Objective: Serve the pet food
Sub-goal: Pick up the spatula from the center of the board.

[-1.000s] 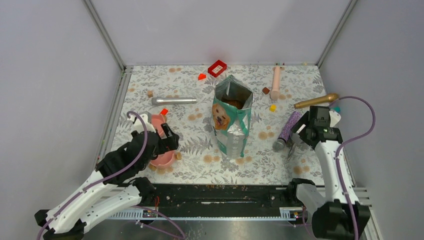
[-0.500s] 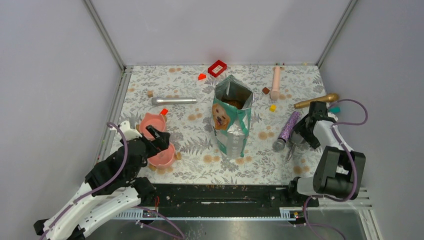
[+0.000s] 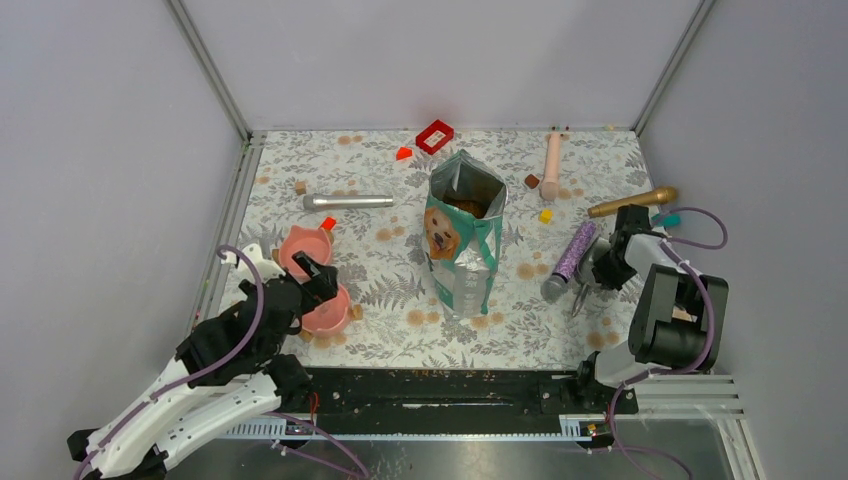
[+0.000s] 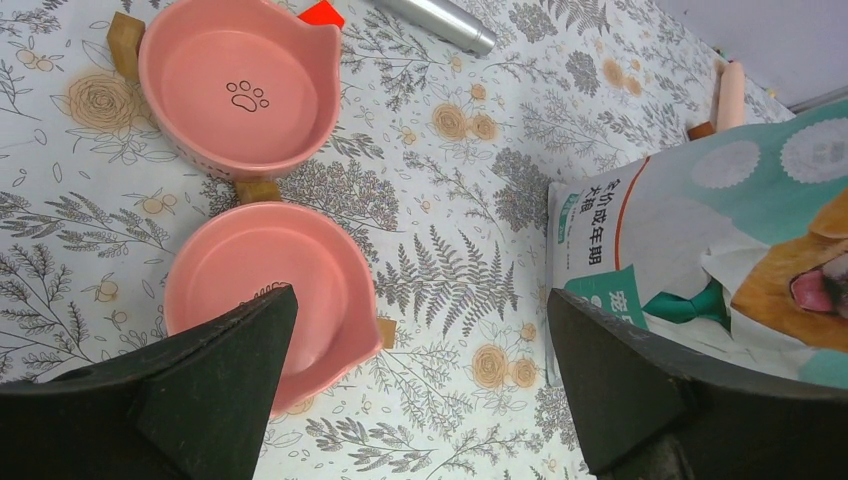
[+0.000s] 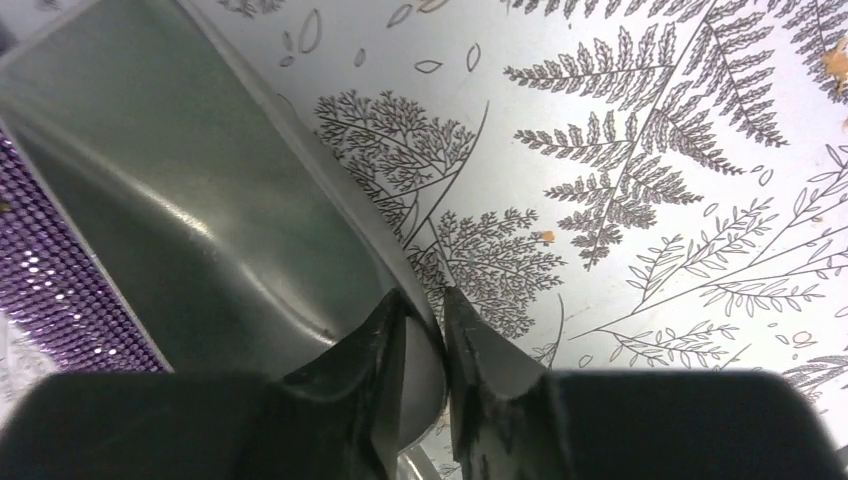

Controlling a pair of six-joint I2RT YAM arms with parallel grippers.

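Right wrist, right claw [image 5: 425,305] pinching scoop [image 5: 180,210] rim

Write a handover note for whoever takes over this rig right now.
Left gripper: open, holding nothing, above the near pink bowl.
Right gripper: shut on the metal scoop, gripping its rim, at the table's right side.
Pouch: upright mid-table, top open, kibble inside.
Done: scoop gripped.
Left: both bowls, including the far pink bowl, are empty. Scoop kibble from the pouch and tip it in.
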